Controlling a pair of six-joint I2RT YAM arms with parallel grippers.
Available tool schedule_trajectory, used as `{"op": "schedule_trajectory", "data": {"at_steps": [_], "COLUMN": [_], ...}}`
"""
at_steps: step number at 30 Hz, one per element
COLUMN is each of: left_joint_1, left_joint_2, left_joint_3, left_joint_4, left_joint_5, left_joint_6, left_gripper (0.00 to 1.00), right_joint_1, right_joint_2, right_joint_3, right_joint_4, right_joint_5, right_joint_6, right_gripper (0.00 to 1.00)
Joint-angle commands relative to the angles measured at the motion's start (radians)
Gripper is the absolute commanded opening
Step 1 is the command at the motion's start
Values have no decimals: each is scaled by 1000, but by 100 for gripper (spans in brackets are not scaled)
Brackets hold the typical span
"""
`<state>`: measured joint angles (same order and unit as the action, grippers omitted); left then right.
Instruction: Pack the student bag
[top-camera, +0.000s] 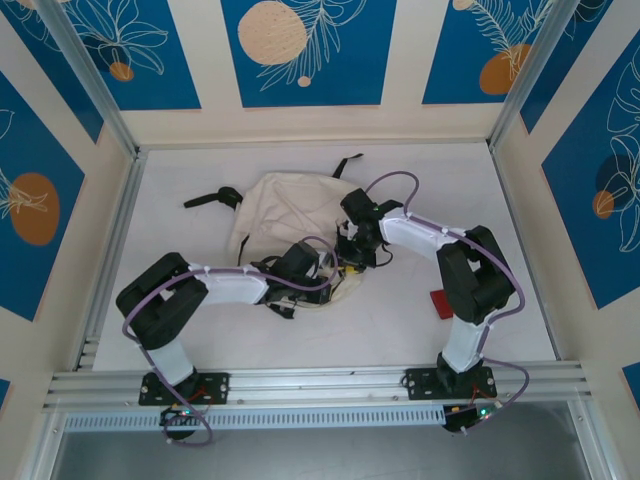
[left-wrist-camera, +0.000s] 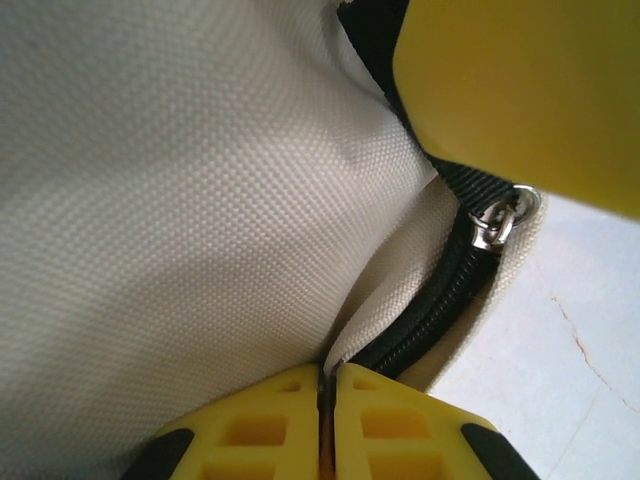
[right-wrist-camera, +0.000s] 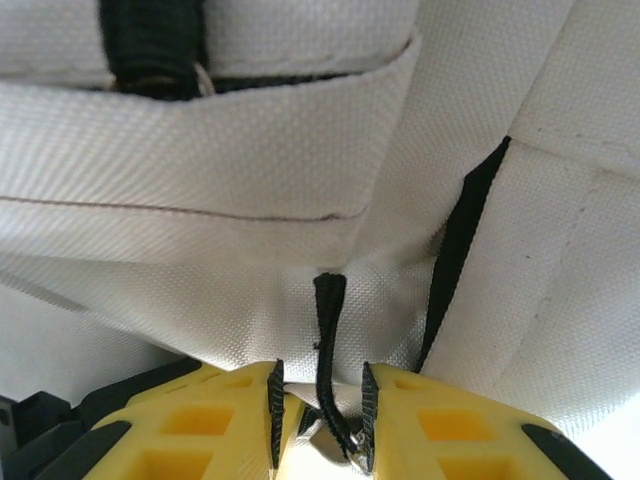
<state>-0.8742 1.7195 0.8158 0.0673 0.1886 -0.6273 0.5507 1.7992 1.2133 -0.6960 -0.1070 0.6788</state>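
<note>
Both on the student bag (top-camera: 285, 205): left claw (left-wrist-camera: 327, 420) pinches cloth, right claw (right-wrist-camera: 320, 420) parted around zip pull (right-wrist-camera: 328, 320).

White table (top-camera: 330, 340); cream student bag (top-camera: 280, 210) at centre; small red object (top-camera: 440, 302) rightward

Bright, even overhead light; faint soft-edged shadows on white tabletop (top-camera: 380, 330). Just ahead of left gripper (left-wrist-camera: 328, 378), soft cream woven-cloth backpack (left-wrist-camera: 150, 200) weave crisp; yellow blob (left-wrist-camera: 520, 90) up-right of it wholly blurred. Right gripper (right-wrist-camera: 320, 385) fingertips slightly soft, cloth ahead sharp.
</note>
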Motion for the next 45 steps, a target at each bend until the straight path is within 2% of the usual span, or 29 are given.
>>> {"op": "schedule_trajectory", "data": {"at_steps": [1, 9, 15, 19, 24, 32, 45], "left_joint_1": [-17, -17, -17, -17, -17, -17, -17], "left_joint_2": [3, -1, -2, -4, 6, 2, 20], "left_joint_3": [-48, -55, -58, -61, -68, -80, -70], "left_joint_4": [-122, -124, -152, -212, -292, -315, -320], "left_joint_5": [-32, -37, -33, -22, -16, -11, 4], "left_joint_6": [-13, -17, -16, -2, 10, 18, 28], "left_gripper": [8, 6, 5, 4, 4, 4, 3], "right_joint_1": [8, 12, 13, 9, -14, -37, -81], "right_joint_2": [34, 68, 51, 17, -16, -23, -31], "right_joint_3": [-15, -27, -32, -37, -46, -34, -16], "right_joint_4": [-11, -2, 28, 77, 154, 210, 199], "right_joint_5": [0, 27, 74, 145, 211, 232, 446], "right_joint_6": [-15, -22, -15, 1, 30, 28, 69], "right_gripper": [30, 28, 8, 0, 0, 0, 0]}}
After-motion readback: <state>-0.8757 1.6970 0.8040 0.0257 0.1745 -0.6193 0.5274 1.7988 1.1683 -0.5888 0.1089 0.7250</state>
